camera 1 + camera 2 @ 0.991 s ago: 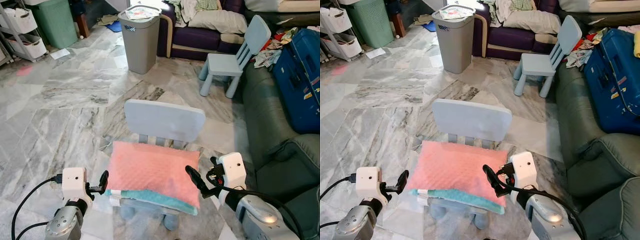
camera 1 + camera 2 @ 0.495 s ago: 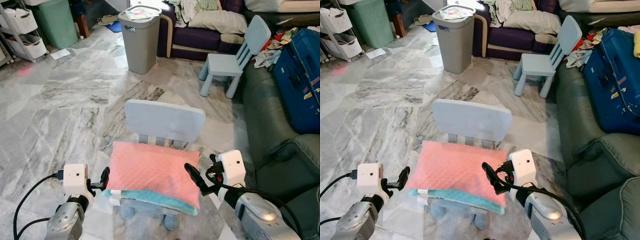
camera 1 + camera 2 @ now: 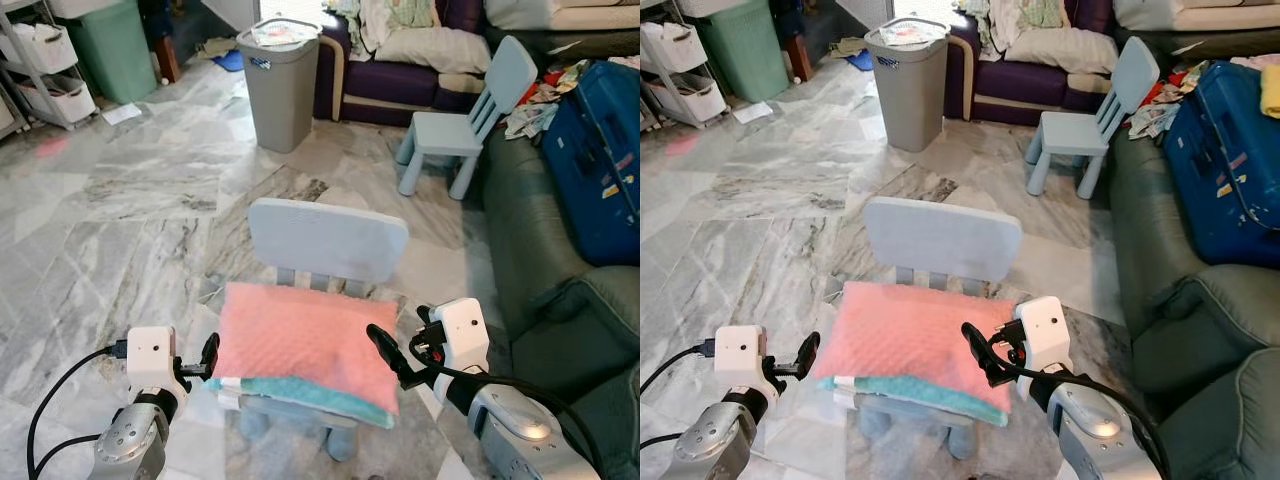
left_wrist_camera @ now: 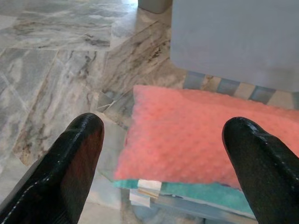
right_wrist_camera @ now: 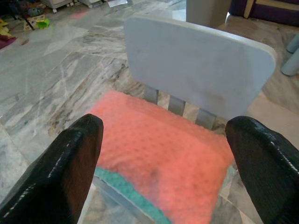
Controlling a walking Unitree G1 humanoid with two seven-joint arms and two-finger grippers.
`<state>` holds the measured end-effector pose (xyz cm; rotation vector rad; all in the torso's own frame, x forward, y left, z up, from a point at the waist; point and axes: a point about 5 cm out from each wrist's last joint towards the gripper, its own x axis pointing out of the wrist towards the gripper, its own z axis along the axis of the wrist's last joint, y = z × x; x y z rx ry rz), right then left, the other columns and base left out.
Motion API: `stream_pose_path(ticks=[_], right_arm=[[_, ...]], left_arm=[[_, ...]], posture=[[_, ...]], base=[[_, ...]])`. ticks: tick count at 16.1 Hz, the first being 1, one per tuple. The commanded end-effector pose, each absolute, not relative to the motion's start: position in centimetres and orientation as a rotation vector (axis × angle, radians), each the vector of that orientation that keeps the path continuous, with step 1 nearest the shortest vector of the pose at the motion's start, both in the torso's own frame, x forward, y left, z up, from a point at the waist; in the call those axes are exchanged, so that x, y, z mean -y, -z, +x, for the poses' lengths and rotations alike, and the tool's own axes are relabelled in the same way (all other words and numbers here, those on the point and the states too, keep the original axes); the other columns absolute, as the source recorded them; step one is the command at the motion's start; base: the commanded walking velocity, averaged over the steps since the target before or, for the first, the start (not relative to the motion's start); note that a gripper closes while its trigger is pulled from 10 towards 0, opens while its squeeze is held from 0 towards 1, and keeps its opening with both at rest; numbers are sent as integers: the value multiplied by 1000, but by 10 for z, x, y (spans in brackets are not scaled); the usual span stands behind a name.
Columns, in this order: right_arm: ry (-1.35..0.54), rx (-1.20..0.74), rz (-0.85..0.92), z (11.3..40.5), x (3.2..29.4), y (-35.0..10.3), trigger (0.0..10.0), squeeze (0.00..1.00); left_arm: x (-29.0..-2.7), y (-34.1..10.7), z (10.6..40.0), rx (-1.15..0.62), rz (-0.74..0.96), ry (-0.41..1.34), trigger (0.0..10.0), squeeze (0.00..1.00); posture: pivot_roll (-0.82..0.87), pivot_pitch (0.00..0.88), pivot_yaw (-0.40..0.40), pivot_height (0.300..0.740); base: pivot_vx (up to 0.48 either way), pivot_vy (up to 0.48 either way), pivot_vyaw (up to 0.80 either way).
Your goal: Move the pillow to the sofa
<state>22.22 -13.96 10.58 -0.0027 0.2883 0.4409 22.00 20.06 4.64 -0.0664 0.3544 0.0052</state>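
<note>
A: Where does the pink dimpled pillow with the teal underside lie?

B: Flat on the seat of the small pale-blue plastic chair, between the two grippers, its back edge just before the chair's backrest.

A: How are the arms posed?

B: Both silver arms reach forward and low. The left gripper sits just beside the pillow's left edge, its black fingers spread wide with the pillow's near corner ahead of them in the wrist view. The right gripper is at the pillow's right end, fingers equally wide apart, with the pillow and backrest ahead of them.

A: And the dark green leather sofa?

B: Off to the right gripper's outer side, well apart from the pillow.
</note>
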Motion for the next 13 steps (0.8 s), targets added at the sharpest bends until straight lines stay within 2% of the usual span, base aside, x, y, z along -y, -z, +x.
stream_pose_path(ticks=[1,13], right_arm=[[-448,-290,-5,220,140,-105,10000,0],[-452,-284,-22,227,142,-105,10000,0]], left_arm=[[-201,-44,219,-370,-64,-12,10000,0],[-203,-44,219,-370,-59,-23,10000,0]], posture=[[-101,94,-28,660],[-91,101,-34,505]], base=[[0,0,0],[0,0,0]])
